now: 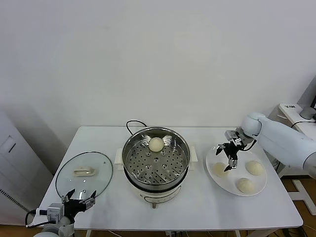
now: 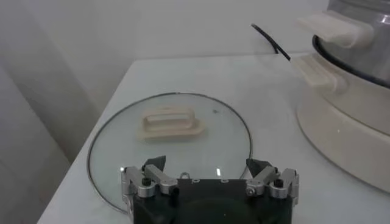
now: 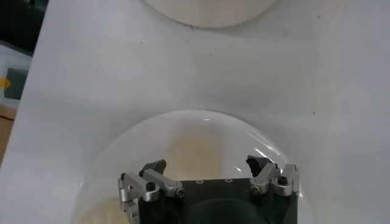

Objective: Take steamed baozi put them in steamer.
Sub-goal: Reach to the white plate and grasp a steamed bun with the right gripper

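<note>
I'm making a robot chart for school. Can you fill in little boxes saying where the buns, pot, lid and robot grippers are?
Buns in steamer: one baozi, at the back of the holed tray
Buns on plate: three
Lid: flat on the table, left of the steamer
Right gripper: open, just above the plate's left bun
Left gripper: open, idle near the table's front-left edge, by the lid
Cord: black, behind the steamer
</note>
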Available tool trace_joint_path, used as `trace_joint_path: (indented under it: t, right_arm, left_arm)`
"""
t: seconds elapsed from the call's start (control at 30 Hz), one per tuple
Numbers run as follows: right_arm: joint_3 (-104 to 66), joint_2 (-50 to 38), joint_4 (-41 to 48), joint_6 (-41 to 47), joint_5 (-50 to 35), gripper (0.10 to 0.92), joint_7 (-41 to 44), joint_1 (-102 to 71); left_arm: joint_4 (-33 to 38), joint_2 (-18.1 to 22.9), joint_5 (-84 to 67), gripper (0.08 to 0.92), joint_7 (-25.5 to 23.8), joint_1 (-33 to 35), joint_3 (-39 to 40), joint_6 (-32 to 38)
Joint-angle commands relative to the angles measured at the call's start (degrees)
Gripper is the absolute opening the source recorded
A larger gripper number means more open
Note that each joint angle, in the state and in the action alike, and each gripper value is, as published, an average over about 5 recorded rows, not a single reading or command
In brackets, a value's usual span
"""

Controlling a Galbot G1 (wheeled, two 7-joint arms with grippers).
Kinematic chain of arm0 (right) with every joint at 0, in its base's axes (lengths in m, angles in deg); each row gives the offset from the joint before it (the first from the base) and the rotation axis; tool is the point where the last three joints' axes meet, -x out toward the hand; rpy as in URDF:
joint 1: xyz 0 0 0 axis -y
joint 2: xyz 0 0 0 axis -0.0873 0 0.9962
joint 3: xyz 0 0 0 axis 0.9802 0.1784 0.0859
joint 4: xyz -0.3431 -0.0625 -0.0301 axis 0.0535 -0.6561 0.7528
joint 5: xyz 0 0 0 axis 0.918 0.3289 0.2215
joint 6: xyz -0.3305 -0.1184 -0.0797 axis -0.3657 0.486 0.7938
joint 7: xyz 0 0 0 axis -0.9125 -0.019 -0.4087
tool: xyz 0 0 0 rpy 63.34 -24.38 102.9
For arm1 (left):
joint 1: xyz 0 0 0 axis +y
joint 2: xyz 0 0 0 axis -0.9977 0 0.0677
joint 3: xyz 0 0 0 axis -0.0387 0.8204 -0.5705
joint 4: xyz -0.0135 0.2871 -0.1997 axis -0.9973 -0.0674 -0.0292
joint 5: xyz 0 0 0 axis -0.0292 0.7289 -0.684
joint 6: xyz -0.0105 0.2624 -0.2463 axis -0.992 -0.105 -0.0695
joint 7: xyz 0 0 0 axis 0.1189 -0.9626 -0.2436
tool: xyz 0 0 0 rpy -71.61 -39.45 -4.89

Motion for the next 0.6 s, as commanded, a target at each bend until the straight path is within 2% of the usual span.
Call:
trace_joint_path:
  t: [0.03, 0.3, 0.6]
  right_arm:
    - [-1.8, 0.1, 1.0, 0.9, 1.1, 0.823, -0.7, -3.0]
    - [-3.4, 0.5, 2.1, 1.3, 2.4, 0.783, -1.0, -4.5]
    - [-6.3, 1.2, 3.7, 1.4, 2.4, 0.588, -1.2, -5.8]
  left_arm:
    - [0.0, 0.1, 0.0, 0.823, 0.0, 0.2, 0.0, 0.1]
    - [-0.2, 0.2, 0.1, 0.823, 0.0, 0.3, 0.0, 0.1]
    - [-0.1, 0.2, 0.3, 0.823, 0.0, 0.3, 0.1, 0.1]
